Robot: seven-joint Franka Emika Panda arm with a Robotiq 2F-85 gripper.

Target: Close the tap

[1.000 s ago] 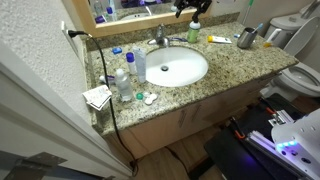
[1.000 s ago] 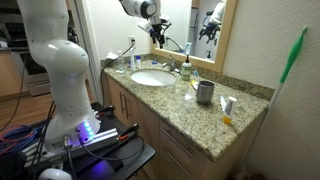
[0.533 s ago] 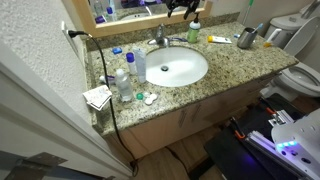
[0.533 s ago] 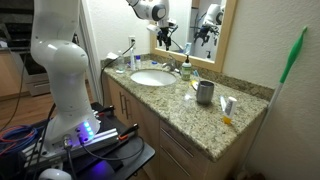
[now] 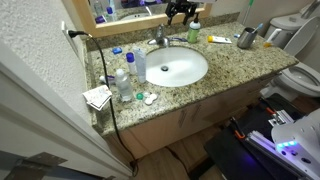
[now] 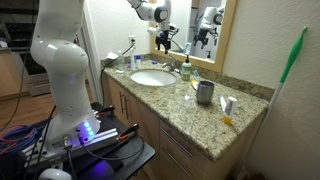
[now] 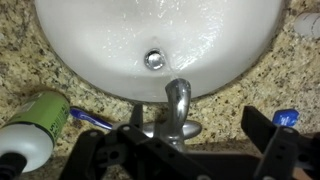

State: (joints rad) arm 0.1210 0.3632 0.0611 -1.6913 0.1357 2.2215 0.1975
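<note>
Fingers [image 7: 278, 150] lower, seemingly astride tap [image 7: 178, 100]

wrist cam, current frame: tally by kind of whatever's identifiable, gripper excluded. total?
Tap: 1
Basin: 1
Drain: 1
Green bottle: 1
Blue cap: 1
Toothbrush: 1
Total: 6
Not counted: white object at the frame corner, too unclear to class.
</note>
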